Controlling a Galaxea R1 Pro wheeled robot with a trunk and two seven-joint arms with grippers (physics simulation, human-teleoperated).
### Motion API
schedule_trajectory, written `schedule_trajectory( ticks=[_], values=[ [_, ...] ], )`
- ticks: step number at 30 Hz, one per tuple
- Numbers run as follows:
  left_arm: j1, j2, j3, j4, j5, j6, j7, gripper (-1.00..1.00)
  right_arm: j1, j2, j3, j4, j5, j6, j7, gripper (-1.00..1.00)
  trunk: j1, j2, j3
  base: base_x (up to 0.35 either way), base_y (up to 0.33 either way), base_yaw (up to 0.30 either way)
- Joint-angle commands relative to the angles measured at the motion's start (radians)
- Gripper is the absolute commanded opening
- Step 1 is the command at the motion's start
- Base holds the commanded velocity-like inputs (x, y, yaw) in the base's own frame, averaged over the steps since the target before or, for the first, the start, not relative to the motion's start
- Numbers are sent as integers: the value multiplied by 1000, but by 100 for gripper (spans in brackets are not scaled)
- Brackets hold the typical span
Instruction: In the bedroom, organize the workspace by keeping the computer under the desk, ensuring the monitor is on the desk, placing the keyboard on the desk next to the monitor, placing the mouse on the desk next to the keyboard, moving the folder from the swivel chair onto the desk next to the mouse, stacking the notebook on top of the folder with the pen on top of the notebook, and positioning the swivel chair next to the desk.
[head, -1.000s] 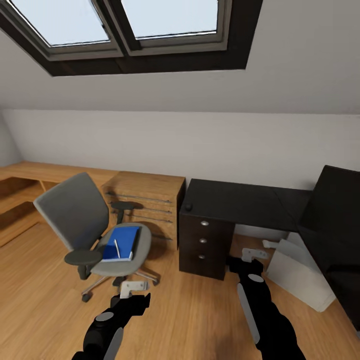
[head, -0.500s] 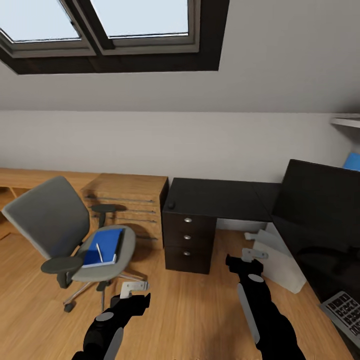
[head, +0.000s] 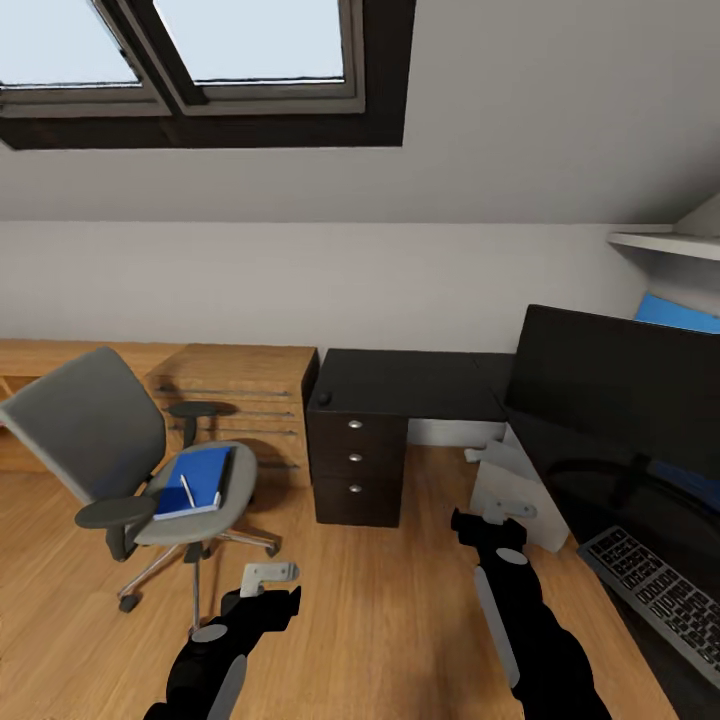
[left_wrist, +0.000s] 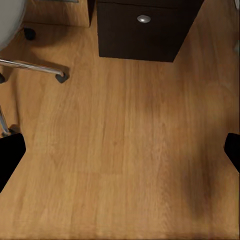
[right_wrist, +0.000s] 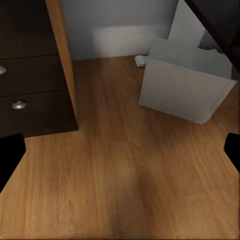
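Both arms low, fwd over floor (jaws wide, empty).

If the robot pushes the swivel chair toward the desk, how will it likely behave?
The swivel chair stands on castors over smooth wood floor, so it probably rolls easily. A push on the backrest or an armrest may spin it rather than move it straight. The blue folder and pen lie loose on the seat and might slide if it is shoved abruptly.
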Motion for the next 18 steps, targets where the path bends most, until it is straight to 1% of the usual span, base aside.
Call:
schedule_trajectory(
  ticks=[1, 7, 9, 14, 18],
  values=[
    [-1, 0, -1, -1, 11, 4, 9, 100, -1, 0, -1, -1, 2, 6, -2, 100, 0, -1, -1, -274, -113, -3],
    [-1, 0, -1, -1, 11, 4, 9, 100, -1, 0, -2, -2, 2, 6, -2, 100, 0, -1, -1, -308, -42, -1],
    [-1, 0, -1, -2, 11, 4, 9, 100, -1, 0, -2, -1, 2, 5, -2, 100, 0, -1, -1, -190, -5, -48],
    [-1, 0, 0, -2, 11, 4, 9, 100, -1, 0, -2, -2, 2, 5, -1, 100, 0, -1, -1, -58, -36, -191],
    [-1, 1, 1, -2, 10, 4, 9, 100, -1, 0, -3, -3, 3, 5, -2, 100, 0, -1, -1, -9, -231, -121]
  ],
)
